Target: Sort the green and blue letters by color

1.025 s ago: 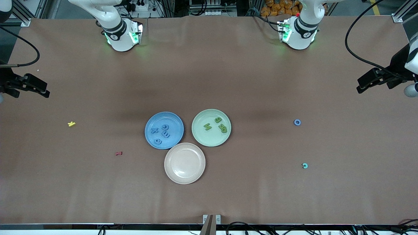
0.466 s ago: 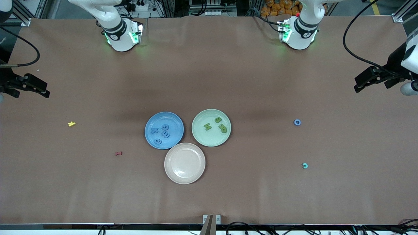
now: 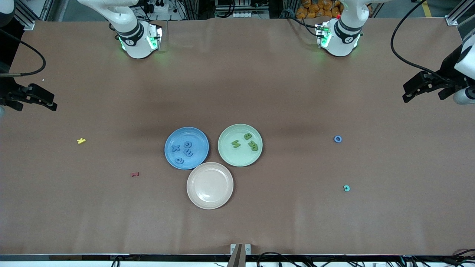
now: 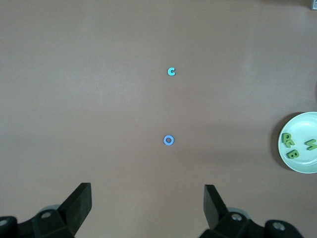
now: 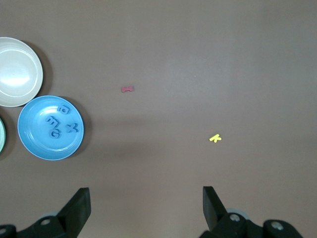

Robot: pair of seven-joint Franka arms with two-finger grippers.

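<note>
Several blue letters (image 3: 184,150) lie in the blue plate (image 3: 196,135), also seen as blue letters (image 5: 59,121) in the right wrist view. Three green letters (image 3: 246,141) lie in the green plate (image 3: 230,157). A blue ring-shaped letter (image 3: 337,139) lies alone on the table toward the left arm's end, and shows as the blue ring letter (image 4: 169,140) in the left wrist view. My left gripper (image 3: 407,93) hangs open and empty over that end; its own view shows the left gripper (image 4: 147,198) wide apart. My right gripper (image 3: 52,104), seen as the right gripper (image 5: 146,201), waits open over its end.
An empty beige plate (image 3: 210,185) touches both coloured plates, nearer the front camera. A teal letter C (image 3: 346,188) lies nearer the camera than the blue ring. A yellow letter (image 3: 81,140) and a dark red letter (image 3: 135,174) lie toward the right arm's end.
The left arm's hand has shifted slightly over its end of the table. The right arm, the plates and the letters have not moved.
</note>
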